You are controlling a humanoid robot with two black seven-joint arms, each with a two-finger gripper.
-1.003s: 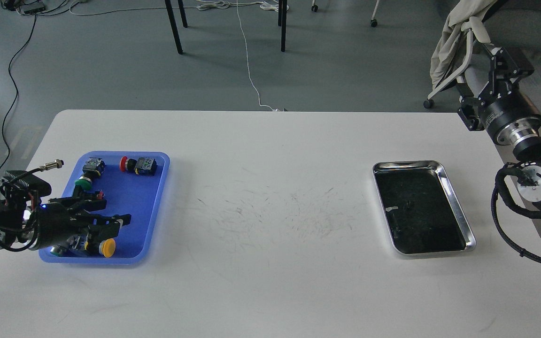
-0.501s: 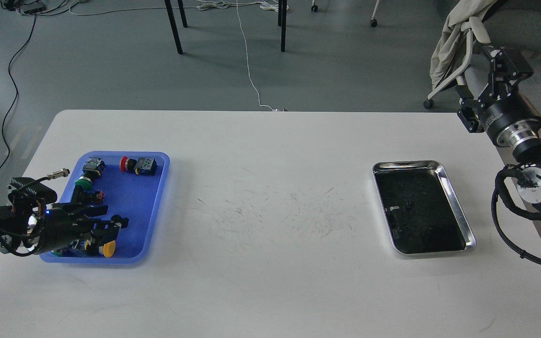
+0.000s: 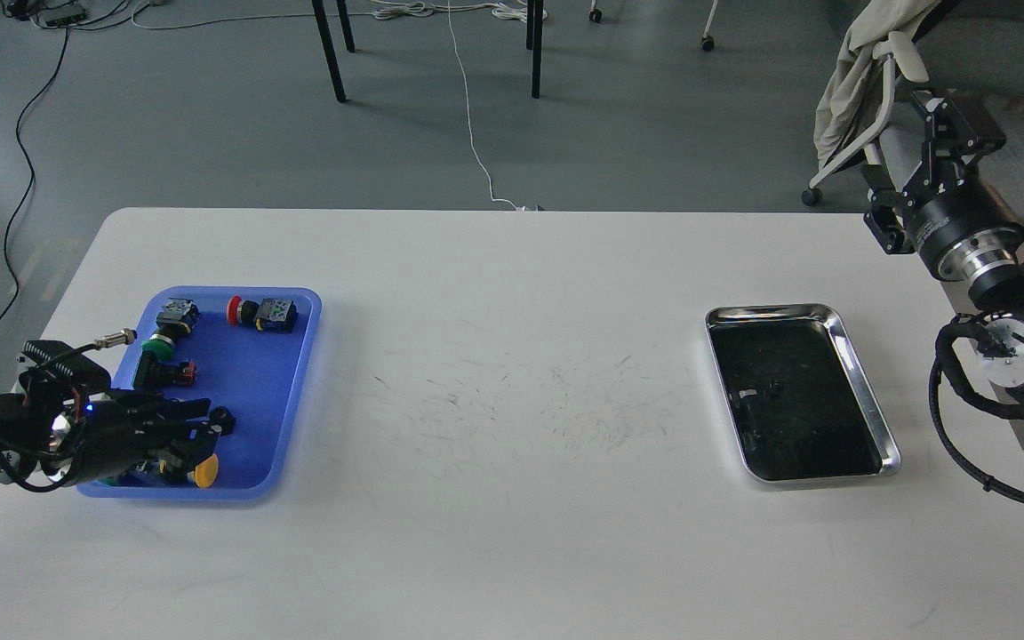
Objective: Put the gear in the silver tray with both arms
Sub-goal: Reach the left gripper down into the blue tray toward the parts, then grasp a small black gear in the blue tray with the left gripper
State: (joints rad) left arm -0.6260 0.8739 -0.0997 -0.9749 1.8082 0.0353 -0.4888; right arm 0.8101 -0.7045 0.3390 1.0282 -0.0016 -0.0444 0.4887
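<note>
The silver tray (image 3: 864,382) lies on the right of the white table (image 3: 512,293), its dark bottom holding only small specks. My left gripper (image 3: 212,419) lies low over the near part of a blue tray (image 3: 302,356), its two fingers drawn close on a small black round part, the gear (image 3: 224,418). My right gripper (image 3: 949,120) is raised off the table's far right corner, well behind the silver tray. It is seen from behind and its two fingers are spread wide apart.
The blue tray holds several push-button switches, among them a red one (image 3: 235,310), a green one (image 3: 155,345) and a yellow one (image 3: 204,472). A chair with draped cloth (image 3: 859,80) stands beyond the right corner. Cables lie on the floor.
My left gripper has sunk lower into the blue tray and its fingers have drawn together around the small black gear. The right arm has barely shifted.
</note>
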